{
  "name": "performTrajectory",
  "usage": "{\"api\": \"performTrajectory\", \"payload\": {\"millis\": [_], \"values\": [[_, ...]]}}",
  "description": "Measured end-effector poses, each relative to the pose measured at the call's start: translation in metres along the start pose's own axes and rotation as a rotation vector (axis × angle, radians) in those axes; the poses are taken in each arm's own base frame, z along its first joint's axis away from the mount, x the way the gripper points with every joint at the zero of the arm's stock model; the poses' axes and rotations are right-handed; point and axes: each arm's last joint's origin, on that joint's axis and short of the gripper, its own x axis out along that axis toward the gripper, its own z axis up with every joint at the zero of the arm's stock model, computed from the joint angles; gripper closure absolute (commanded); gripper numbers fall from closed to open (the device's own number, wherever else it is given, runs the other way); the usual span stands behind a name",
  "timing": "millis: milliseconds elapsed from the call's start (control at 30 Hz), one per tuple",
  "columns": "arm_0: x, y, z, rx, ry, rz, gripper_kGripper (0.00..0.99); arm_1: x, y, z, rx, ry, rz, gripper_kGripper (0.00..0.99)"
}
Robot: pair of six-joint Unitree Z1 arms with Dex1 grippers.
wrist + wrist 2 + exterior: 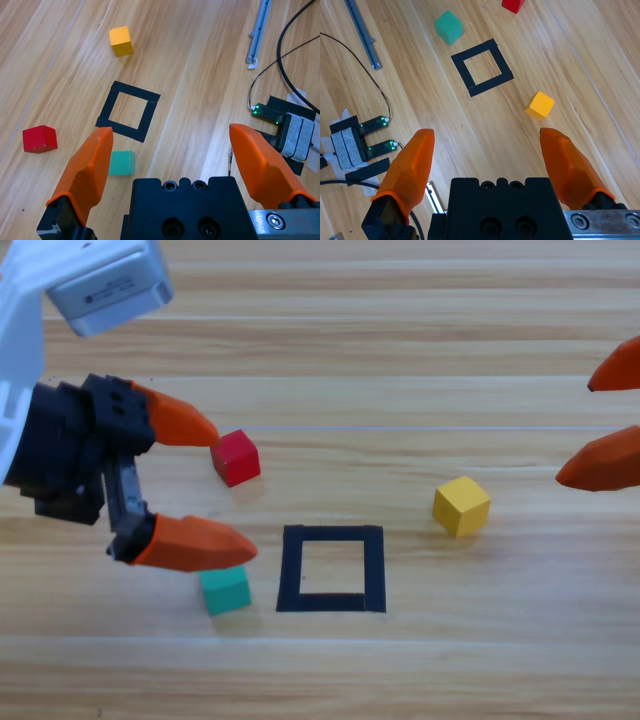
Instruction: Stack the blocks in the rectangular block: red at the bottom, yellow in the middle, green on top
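The left claw [215, 485] hangs above the wooden worktop [400, 360] with its two orange jaws spread wide and nothing between them. The red cube [236, 457] lies just beside the tip of its upper jaw, as the high view shows it – from above I cannot tell if they touch, but in the left wrist view the cube sits free on the wood, to the outer side of one jaw. The teal-green cube [225, 589] lies just beside the tip of the other jaw and is partly covered by it in the high view; in the left wrist view it shows near the inner edge of the upper jaw, low on the wood. The black tape square [332, 568] lies ahead of this claw, a little beyond the green cube, and its centre is bare wood. The yellow cube [461, 505] lies farther on, past the square, well apart from the left claw. The right claw [573, 428] waits at the right edge of the high view, where only the two orange tips show – they also stand wide apart and hold nothing. The yellow cube is the nearest block to it, lying ahead of its jaws on the worktop; the tape square is beyond that, then the green and the red cubes.
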Motion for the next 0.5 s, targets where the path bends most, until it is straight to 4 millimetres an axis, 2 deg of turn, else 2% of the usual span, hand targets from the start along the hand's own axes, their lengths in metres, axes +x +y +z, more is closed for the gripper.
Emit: {"api": "performTrajectory", "payload": {"millis": [333,500], "values": [[0.0,0.0005,-0.0001,-0.012,0.002,0.01,0.0,0.0006,0.0001,-0.0008,0.002,0.003,0.001,0.06],[-0.0002,0.0044,-0.0009,-0.082,0.015,0.09,0.0,0.0019,-0.0027,-0.0037,0.101,0.025,-0.065,0.06]]}}
